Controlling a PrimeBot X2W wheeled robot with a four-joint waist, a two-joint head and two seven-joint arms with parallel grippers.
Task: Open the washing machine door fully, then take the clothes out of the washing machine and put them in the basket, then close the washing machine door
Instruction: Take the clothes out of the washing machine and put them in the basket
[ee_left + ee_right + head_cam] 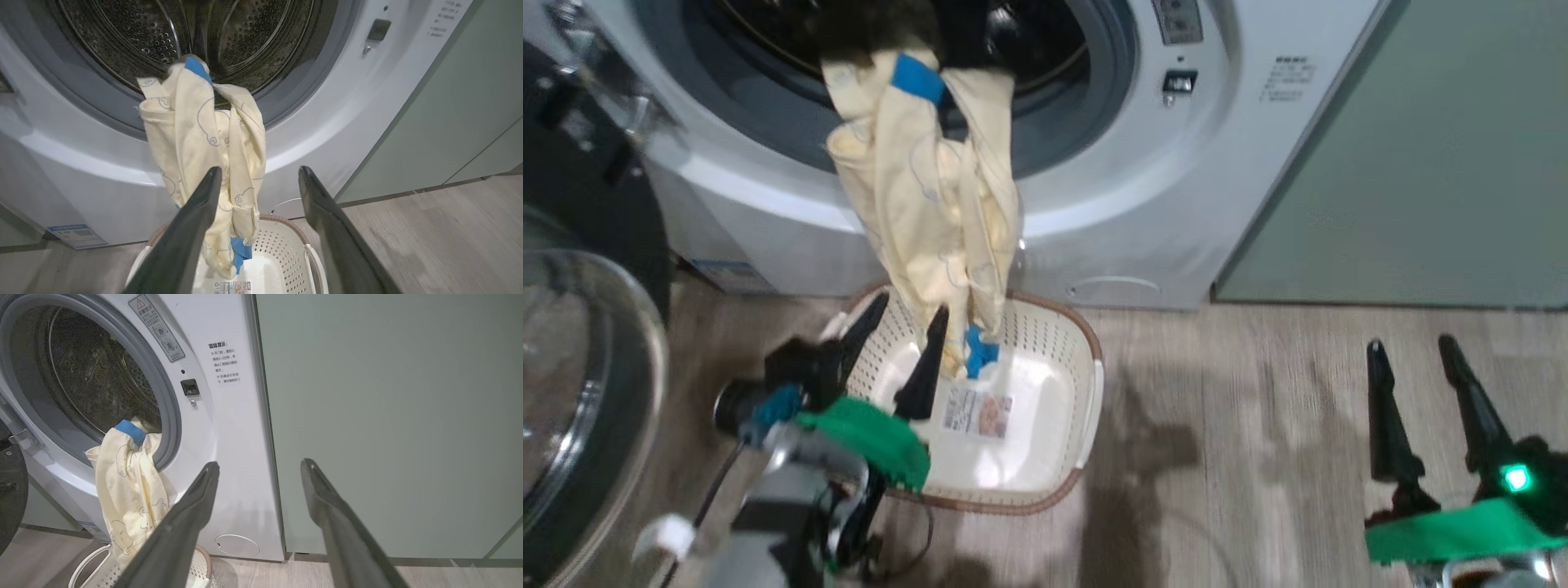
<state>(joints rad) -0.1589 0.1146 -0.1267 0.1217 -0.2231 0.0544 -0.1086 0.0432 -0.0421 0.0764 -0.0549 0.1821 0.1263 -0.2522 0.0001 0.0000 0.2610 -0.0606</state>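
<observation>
Wood floor [1258,392] fronts the washing machine [1111,204], its drum top cut off. The clothes [931,204] hang from its mouth into the basket [1045,343], just beyond the wide-open, empty left fingers [923,367]; the right fingers [1387,425], equally spread and empty, stand well apart.

Left gripper [912,309] sits at the lower left of the head view, its two dark fingers spread wide, tilted up and rightward, gripping nothing; right gripper [1410,345] sits at the lower right, fingers likewise parted, near upright, empty.
</observation>
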